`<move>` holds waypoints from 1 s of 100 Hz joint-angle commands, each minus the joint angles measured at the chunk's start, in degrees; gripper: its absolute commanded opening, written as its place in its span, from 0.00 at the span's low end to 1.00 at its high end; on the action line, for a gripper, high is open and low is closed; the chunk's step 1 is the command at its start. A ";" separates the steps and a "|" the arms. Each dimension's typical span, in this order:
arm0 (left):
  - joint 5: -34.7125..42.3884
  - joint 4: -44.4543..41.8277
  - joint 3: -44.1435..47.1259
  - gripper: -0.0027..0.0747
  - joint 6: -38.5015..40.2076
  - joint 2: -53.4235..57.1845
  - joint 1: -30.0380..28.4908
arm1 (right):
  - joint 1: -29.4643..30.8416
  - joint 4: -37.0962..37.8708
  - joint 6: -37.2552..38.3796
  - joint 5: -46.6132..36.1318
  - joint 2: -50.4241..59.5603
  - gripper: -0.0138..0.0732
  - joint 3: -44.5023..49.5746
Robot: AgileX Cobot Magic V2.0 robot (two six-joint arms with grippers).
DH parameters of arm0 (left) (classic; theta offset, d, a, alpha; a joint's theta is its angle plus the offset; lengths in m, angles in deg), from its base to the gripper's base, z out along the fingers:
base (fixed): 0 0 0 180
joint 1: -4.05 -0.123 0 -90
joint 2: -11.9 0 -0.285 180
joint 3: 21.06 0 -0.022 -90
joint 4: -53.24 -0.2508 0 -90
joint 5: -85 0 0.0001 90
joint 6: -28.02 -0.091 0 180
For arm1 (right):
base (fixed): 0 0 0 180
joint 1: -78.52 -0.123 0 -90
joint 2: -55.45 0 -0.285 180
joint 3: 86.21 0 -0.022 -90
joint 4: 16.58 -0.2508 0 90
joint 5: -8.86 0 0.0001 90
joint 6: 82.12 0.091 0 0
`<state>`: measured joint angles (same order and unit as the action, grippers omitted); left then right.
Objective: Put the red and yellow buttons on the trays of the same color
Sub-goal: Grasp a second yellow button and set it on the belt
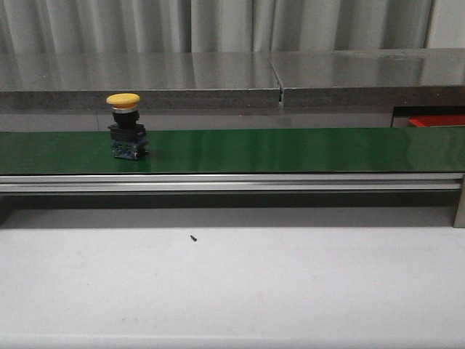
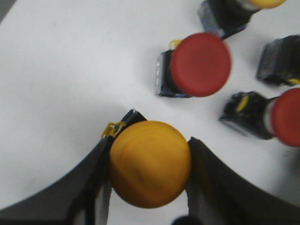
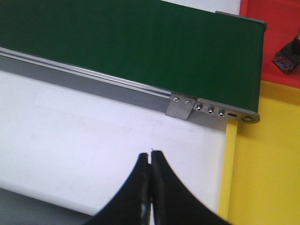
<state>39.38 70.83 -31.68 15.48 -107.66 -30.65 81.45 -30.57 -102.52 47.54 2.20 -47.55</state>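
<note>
With its fingers pressed against both sides of a yellow button (image 2: 150, 163) near the loose red buttons (image 2: 200, 64), the left gripper (image 2: 149, 187) apparently meant to feed the green belt (image 1: 290, 149), while the right gripper (image 3: 150, 187) waited closed and empty near it.

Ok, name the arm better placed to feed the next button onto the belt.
Left. Its gripper already brackets a yellow button among the loose ones; the right gripper is shut, empty, by the yellow tray.
</note>
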 commanded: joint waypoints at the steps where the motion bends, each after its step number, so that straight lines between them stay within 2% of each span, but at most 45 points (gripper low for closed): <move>1: -0.14 4.99 -2.22 0.01 -1.74 8.02 0.83 | 0.14 -0.40 -0.17 -3.16 0.49 0.08 -1.49; 21: -3.17 5.72 -2.22 0.01 -1.73 13.82 7.48 | 0.14 -0.40 -0.17 -3.16 0.49 0.08 -1.49; 36: -4.72 8.33 -2.22 0.01 -1.63 13.84 13.64 | 0.14 -0.40 -0.22 -5.36 0.49 0.08 -1.49; 60: -6.11 7.53 -2.22 0.01 -1.63 11.84 22.56 | 0.14 -0.40 -0.22 -8.34 0.49 0.08 -1.49; 91: -9.30 6.81 -2.22 0.02 -1.31 6.81 24.48 | 0.14 -0.40 -0.22 -8.29 0.49 0.08 -1.49; 100: -9.51 6.70 -2.22 0.11 -1.53 6.81 24.48 | 0.14 -0.40 -0.22 -8.29 0.49 0.08 -1.49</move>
<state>29.07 76.36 -32.17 13.80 -103.68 -6.59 81.45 -30.57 -102.52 42.96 2.20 -47.55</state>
